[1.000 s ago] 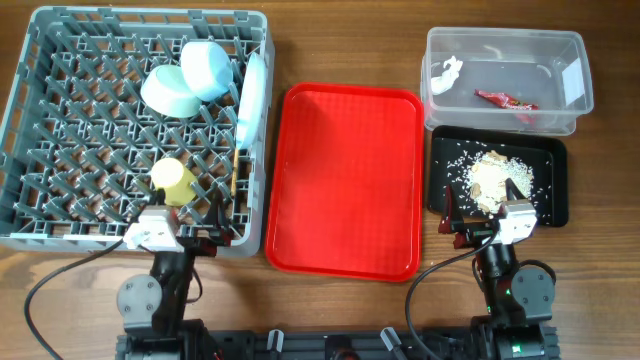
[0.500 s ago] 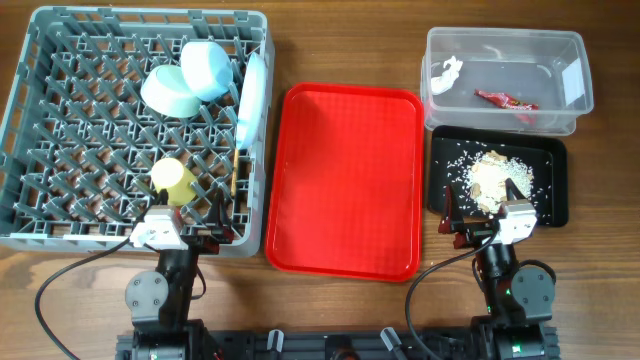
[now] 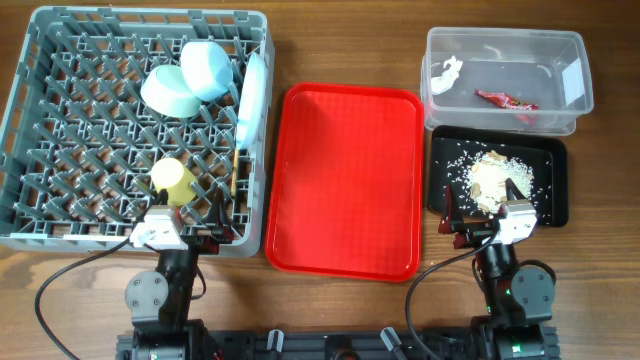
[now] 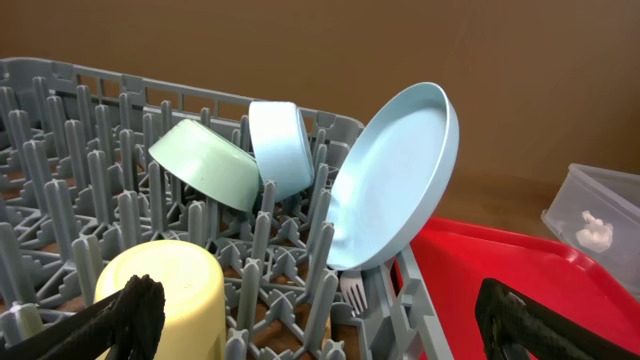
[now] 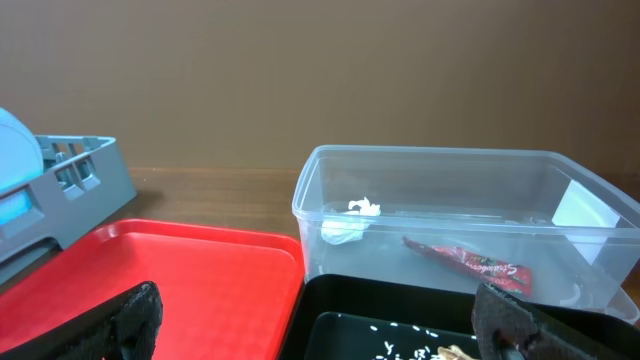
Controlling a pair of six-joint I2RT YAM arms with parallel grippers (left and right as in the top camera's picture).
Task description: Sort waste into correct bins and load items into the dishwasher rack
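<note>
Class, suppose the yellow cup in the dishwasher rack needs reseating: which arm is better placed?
Left. The open left gripper sits at the near edge of the dishwasher rack, right by the yellow cup; the right gripper is across the red tray, by the black tray.

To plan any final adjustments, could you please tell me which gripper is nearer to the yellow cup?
Left. The left gripper is at the rack's near edge, right beside the yellow cup; the right gripper is beyond the red tray, by the black tray.
</note>
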